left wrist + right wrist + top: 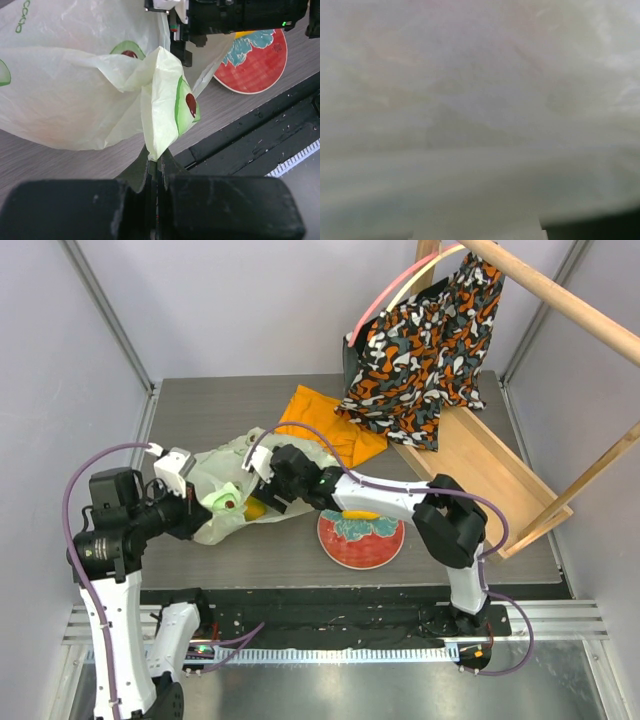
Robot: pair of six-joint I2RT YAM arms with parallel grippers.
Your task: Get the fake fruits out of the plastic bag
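Left fingers are clenched on a fold of the plastic bag, so I'd hold that taut. Right fingers are buried inside it, can't tell if they're open. Yellow fruit sits right beside them. Close slowly, don't snag film.

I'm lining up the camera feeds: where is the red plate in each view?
Top external: red plate low centre, by the right arm.
Left wrist: upper right.
Right wrist: not in it; blurred pale plastic fills it.
Shared landmark: plastic bag, left of the plate.
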